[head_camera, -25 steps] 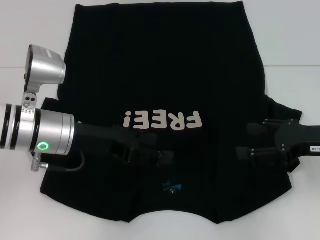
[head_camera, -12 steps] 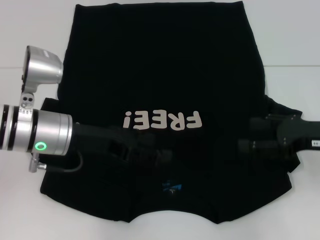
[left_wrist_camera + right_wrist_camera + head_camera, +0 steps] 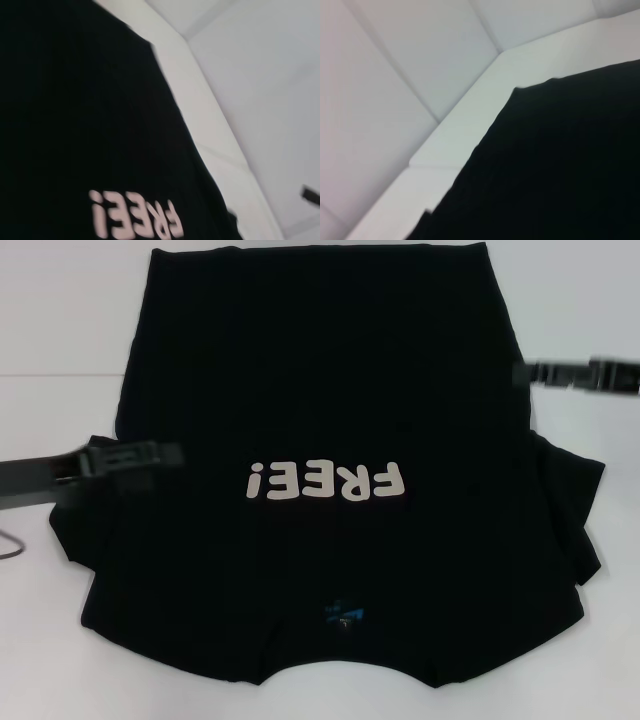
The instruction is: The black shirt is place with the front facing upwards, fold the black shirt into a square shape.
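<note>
the black shirt (image 3: 320, 440) is spread flat on the desk (image 3: 60, 330), sleeves tucked in. left gripper (image 3: 150, 453) and right gripper (image 3: 535, 373) are poised at opposite side edges (left open; the right's jaw state cannot be told); the lengthwise fold seems next, calling for edge grasps.

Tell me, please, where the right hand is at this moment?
In the head view, the right hand hangs at the black shirt's right edge, toward the far side of the white table, beyond the "FREE!" lettering.

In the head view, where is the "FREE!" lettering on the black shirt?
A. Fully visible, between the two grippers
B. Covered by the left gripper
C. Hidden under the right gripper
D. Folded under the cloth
A: the lettering lies bare on the black shirt, with the left gripper and right gripper off to its sides.
</note>
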Action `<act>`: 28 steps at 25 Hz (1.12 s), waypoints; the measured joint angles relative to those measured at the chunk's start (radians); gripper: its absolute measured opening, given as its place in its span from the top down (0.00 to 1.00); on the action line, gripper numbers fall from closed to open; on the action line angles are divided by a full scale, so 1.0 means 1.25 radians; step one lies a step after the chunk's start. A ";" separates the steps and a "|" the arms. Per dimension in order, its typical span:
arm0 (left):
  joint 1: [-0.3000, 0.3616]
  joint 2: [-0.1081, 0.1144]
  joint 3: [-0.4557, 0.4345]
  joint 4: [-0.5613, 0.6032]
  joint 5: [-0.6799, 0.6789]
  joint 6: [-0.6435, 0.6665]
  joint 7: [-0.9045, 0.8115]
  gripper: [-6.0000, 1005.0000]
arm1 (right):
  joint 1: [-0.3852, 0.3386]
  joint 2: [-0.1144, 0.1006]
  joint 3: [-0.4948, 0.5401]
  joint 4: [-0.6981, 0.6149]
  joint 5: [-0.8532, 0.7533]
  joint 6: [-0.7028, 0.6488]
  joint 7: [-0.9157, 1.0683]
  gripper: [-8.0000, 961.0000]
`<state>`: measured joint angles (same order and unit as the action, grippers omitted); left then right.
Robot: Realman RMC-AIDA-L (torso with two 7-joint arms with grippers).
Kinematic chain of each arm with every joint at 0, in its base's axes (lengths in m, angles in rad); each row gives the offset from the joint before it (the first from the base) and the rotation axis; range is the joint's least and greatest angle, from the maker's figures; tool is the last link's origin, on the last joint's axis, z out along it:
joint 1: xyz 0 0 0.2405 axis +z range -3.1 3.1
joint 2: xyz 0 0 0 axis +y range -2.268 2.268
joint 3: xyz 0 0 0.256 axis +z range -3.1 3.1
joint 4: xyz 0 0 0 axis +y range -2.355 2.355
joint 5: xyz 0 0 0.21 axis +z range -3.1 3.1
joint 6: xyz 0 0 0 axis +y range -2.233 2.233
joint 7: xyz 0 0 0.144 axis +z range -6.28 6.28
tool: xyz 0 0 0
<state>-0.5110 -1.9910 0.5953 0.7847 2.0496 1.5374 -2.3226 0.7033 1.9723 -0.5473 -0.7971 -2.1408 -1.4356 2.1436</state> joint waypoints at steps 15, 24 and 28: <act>0.061 0.019 -0.095 -0.118 0.038 -0.148 -0.090 0.15 | 0.071 -0.079 -0.033 0.046 -0.021 0.104 0.216 0.05; 0.060 0.021 -0.096 -0.117 0.037 -0.148 -0.093 0.21 | 0.072 -0.078 -0.038 0.053 -0.030 0.104 0.217 0.05; 0.060 0.022 -0.097 -0.118 0.036 -0.149 -0.094 0.24 | 0.068 -0.079 -0.038 0.054 -0.030 0.103 0.217 0.05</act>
<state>-0.4355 -1.9633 0.4744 0.6374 2.0945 1.3506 -2.4398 0.7888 1.8732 -0.5952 -0.7301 -2.1784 -1.3066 2.4152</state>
